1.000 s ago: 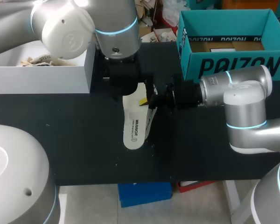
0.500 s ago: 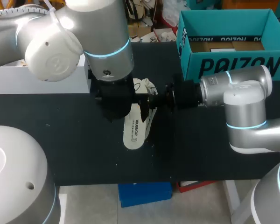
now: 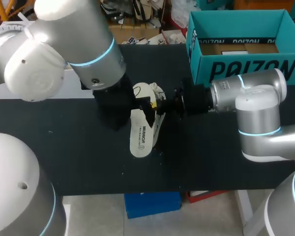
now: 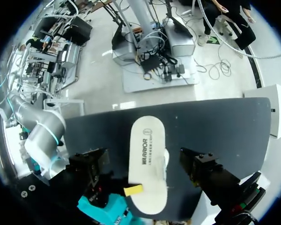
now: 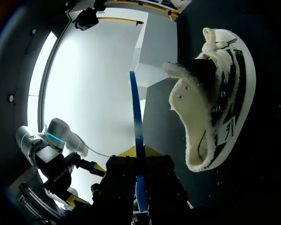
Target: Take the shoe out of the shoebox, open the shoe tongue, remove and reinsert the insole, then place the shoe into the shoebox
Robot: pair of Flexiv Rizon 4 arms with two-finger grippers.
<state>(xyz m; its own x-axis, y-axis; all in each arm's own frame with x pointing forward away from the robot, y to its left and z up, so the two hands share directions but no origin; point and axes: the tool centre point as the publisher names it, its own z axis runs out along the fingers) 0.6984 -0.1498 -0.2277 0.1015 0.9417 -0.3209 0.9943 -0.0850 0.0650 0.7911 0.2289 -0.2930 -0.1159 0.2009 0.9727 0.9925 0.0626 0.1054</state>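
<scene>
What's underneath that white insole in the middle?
The shoe stands upright under the insole. Only one end, the laces and a strip along one edge peek out. The rest of the shoe is covered.

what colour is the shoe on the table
The shoe is cream white with black side stripes; the right wrist view shows it best.

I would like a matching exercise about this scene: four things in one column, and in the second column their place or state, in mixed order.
Things:
1. insole
2. shoe
3. teal box
4. left gripper

Places or states:
a. open, with the insole ahead of it
b. at the far right of the table
c. held at one end by the right gripper
d. on the table, under the insole

Pairs: 1-c, 2-d, 3-b, 4-a
</scene>
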